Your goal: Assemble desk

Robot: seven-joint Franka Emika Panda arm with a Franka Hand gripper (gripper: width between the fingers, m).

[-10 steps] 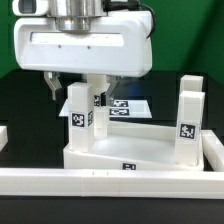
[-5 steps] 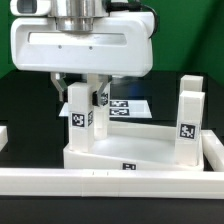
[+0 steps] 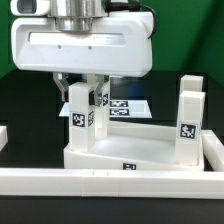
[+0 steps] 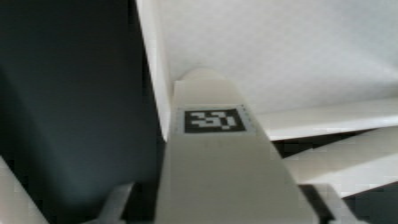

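In the exterior view the gripper [image 3: 84,92] hangs from its broad white housing straight above the desk top [image 3: 130,150], which lies against the long white rail [image 3: 110,180] edging the black table [image 3: 20,105]. The desk top is a white rectangular tray with a raised rim, a small tag on its near wall. On its corner toward the exterior view's left stands a square white leg [image 3: 80,118], upright, with a tag on its face. The fingers [image 3: 97,92] come down on either side of this leg's upper end and are drawn in close to it, partly closed; they appear to press its sides, though the contact itself is hard to make out here. Two more legs [image 3: 189,112] stand upright at the corners toward the exterior view's right, well apart from the gripper. Behind the desk top the marker board [image 3: 128,106] lies flat on the table.

In the wrist view the same leg [image 4: 217,165] fills the middle of the picture, seen along its length, its tag plain on the face. Grey fingertips [image 4: 118,200] show at the picture's edge just beside the leg, with little or no gap to it. The desk top's white floor [image 4: 285,50] lies beyond the leg, the dark table beside it
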